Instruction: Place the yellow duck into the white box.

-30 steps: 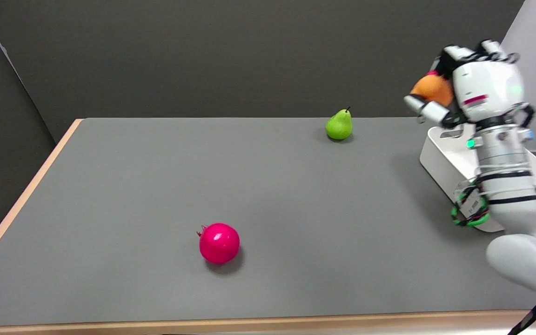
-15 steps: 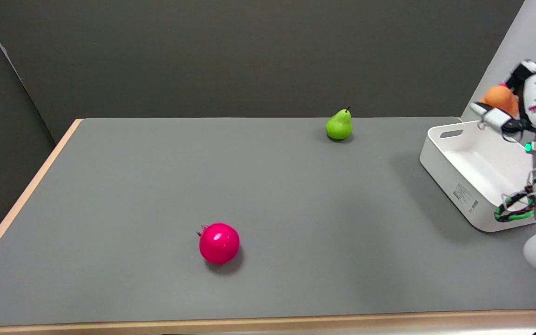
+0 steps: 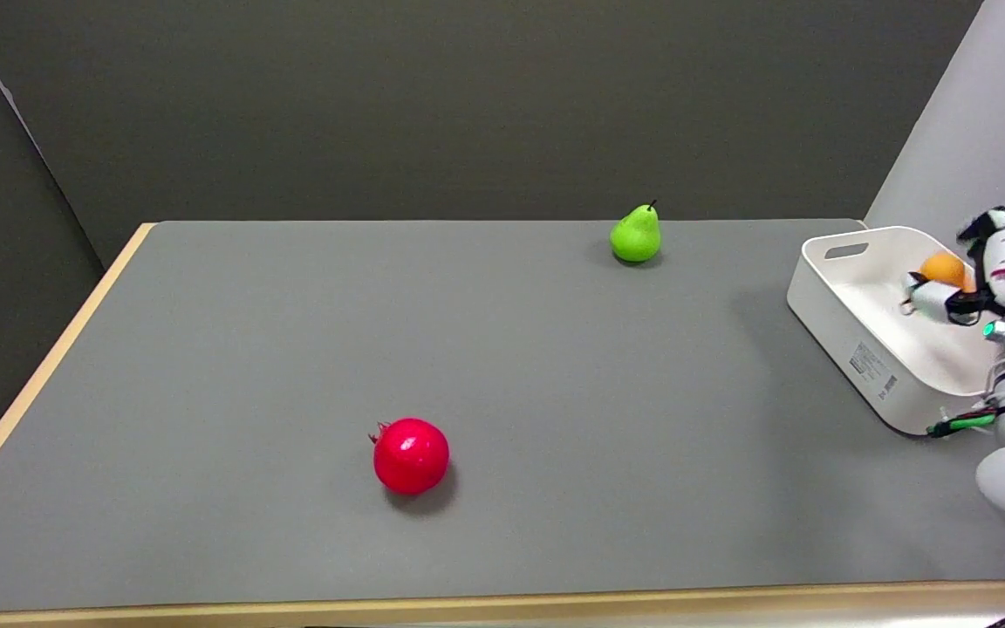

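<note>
Orange-yellow and rounded, the duck (image 3: 944, 269) sits at the right edge of the frame, wrapped by the fingers of the right hand (image 3: 987, 275), which closes around it so that only part of its body shows. Hand and duck hang over the open top of the white box (image 3: 851, 349), toward its far right side, with the duck apparently at about rim level; whether it touches the box floor cannot be told.

Judging from this, the step in hand is the release. To do it well, the hand should sink until the duck is below the rim and near the floor, then spread its fingers slowly so the toy drops straight and does not roll or bounce over the wall. Lifting straight up afterward would keep the fingers from dragging it out. The green pear (image 3: 636, 234) and red pomegranate (image 3: 411, 455) lie well apart on the grey table (image 3: 293, 349).
</note>
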Action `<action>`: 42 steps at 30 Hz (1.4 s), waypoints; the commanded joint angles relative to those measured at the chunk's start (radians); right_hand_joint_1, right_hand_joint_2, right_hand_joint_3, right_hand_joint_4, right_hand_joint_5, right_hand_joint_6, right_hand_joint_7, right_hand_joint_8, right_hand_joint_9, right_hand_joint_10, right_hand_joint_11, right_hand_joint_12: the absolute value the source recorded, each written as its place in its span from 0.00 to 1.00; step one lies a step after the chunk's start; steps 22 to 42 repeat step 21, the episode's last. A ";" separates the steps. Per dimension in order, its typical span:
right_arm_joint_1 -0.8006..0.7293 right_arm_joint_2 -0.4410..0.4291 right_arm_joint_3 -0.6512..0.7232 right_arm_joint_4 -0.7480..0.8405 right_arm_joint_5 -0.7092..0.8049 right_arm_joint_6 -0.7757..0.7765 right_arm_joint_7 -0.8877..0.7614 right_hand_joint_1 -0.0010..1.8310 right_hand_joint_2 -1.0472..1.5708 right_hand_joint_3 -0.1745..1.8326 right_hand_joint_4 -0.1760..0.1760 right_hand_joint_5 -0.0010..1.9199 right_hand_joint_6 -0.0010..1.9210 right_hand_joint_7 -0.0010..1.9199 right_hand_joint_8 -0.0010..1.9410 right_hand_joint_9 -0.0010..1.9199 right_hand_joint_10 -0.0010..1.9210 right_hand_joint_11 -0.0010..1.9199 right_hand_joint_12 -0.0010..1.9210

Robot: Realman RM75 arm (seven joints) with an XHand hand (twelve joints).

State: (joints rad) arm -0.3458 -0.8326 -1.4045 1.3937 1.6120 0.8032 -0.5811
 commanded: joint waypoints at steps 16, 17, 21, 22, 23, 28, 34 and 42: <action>0.251 -0.024 -0.416 0.257 -0.613 0.151 0.818 0.19 0.63 0.56 0.56 0.03 0.11 0.03 0.06 0.03 0.25 0.01 0.53; 0.264 -0.029 -0.446 0.281 -0.662 0.145 0.870 0.17 0.64 0.56 0.58 0.04 0.13 0.05 0.12 0.06 0.35 0.02 0.58; 0.296 -0.076 -0.553 0.354 -0.791 0.128 0.921 0.19 0.67 0.51 0.59 0.05 0.17 0.09 0.14 0.10 0.38 0.03 0.63; 0.296 -0.076 -0.553 0.354 -0.791 0.128 0.921 0.19 0.67 0.51 0.59 0.05 0.17 0.09 0.14 0.10 0.38 0.03 0.63; 0.296 -0.076 -0.553 0.354 -0.791 0.128 0.921 0.19 0.67 0.51 0.59 0.05 0.17 0.09 0.14 0.10 0.38 0.03 0.63; 0.296 -0.076 -0.553 0.354 -0.791 0.128 0.921 0.19 0.67 0.51 0.59 0.05 0.17 0.09 0.14 0.10 0.38 0.03 0.63; 0.296 -0.076 -0.553 0.354 -0.791 0.128 0.921 0.19 0.67 0.51 0.59 0.05 0.17 0.09 0.14 0.10 0.38 0.03 0.63; 0.296 -0.076 -0.553 0.354 -0.791 0.128 0.921 0.19 0.67 0.51 0.59 0.05 0.17 0.09 0.14 0.10 0.38 0.03 0.63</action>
